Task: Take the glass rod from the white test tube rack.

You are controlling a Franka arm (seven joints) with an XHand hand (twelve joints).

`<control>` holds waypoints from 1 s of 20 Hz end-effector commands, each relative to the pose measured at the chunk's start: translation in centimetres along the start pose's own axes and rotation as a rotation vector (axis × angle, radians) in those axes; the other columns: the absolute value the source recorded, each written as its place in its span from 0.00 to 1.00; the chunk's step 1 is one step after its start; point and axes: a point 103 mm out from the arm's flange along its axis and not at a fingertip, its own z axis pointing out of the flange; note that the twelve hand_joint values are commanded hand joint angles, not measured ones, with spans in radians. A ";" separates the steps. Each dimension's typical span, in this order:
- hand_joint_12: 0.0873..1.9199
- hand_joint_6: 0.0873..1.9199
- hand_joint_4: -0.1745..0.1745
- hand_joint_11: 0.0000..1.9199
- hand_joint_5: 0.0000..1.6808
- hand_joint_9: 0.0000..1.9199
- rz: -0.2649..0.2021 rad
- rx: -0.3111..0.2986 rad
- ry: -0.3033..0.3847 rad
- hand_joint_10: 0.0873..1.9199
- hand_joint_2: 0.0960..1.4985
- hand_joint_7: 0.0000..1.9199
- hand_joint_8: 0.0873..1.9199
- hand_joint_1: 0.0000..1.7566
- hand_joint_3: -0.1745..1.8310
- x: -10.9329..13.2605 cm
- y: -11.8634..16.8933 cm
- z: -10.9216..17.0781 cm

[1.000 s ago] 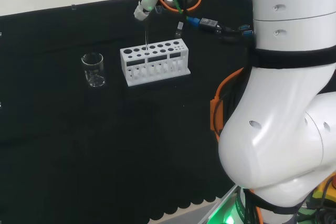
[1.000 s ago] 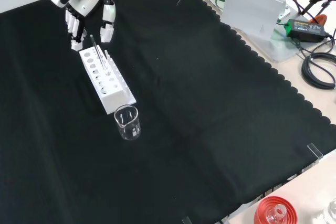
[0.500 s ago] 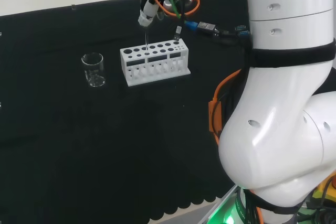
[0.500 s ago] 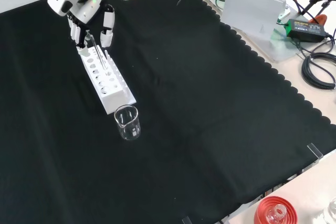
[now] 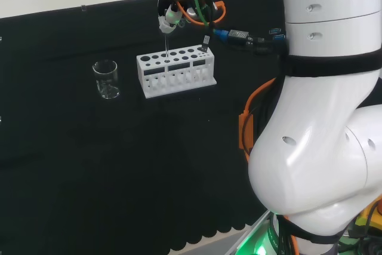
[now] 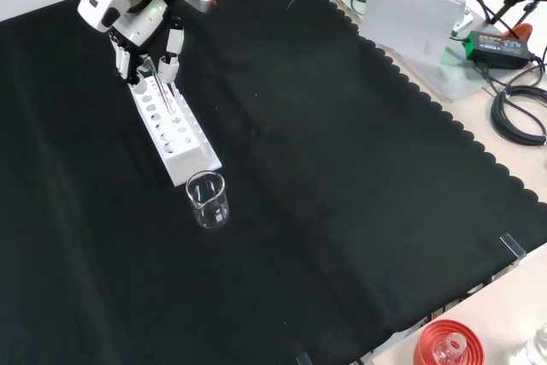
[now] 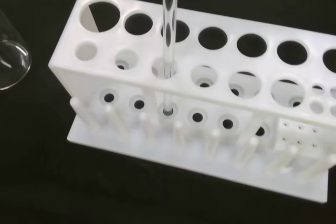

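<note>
1. Standing upright in a small hole of the white rack, the glass rod is flanked near its top by the closing fingers of the robot hand.
2. A slanted pull could jam the rod and drag the rack along the bench.
3. The nearby beaker could be knocked.

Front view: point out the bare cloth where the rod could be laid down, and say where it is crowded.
In the front view the black cloth lies bare from the white test tube rack and beaker rightward to its scalloped edge. It is crowded where the hand sits at the glass rod, and the beaker stands close to the rack's near end.
</note>
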 end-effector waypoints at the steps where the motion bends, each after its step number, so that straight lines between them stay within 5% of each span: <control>1: 0.49 0.35 0.05 0.67 0.45 0.65 -0.006 -0.044 0.000 0.22 0.70 0.46 0.32 0.60 0.00 -0.1 -0.1 -0.2; 5: 0.37 0.43 0.00 0.80 0.56 0.75 -0.005 -0.123 -0.005 0.15 0.73 0.58 0.30 0.66 0.04 -0.2 -0.7 -0.6; 6: 0.34 0.44 0.06 0.80 0.58 0.77 -0.007 -0.156 0.004 0.15 0.72 0.61 0.31 0.69 0.05 -0.3 -1.1 -0.8; 14: 0.31 0.19 0.00 0.82 0.73 0.88 -0.044 -0.341 0.007 0.19 0.69 0.73 0.23 0.75 0.00 0.8 -1.4 -2.3; 15: 0.31 0.18 0.00 0.83 0.73 0.89 -0.058 -0.354 0.001 0.20 0.69 0.73 0.24 0.75 0.00 0.6 -2.0 -2.4; 16: 0.32 0.16 0.00 0.83 0.74 0.89 -0.019 -0.314 -0.020 0.20 0.69 0.73 0.24 0.75 0.00 0.6 -2.3 -2.4; 17: 0.32 0.15 0.00 0.83 0.75 0.90 -0.002 -0.417 0.033 0.20 0.69 0.73 0.24 0.75 0.00 0.6 -2.9 -2.8; 18: 0.32 0.14 0.00 0.84 0.75 0.90 0.002 -0.448 0.047 0.20 0.69 0.73 0.24 0.75 0.00 0.5 -3.6 -2.9; 20: 0.32 0.12 0.00 0.84 0.76 0.91 -0.019 -0.374 -0.007 0.20 0.69 0.73 0.25 0.75 0.00 0.9 -4.1 -4.1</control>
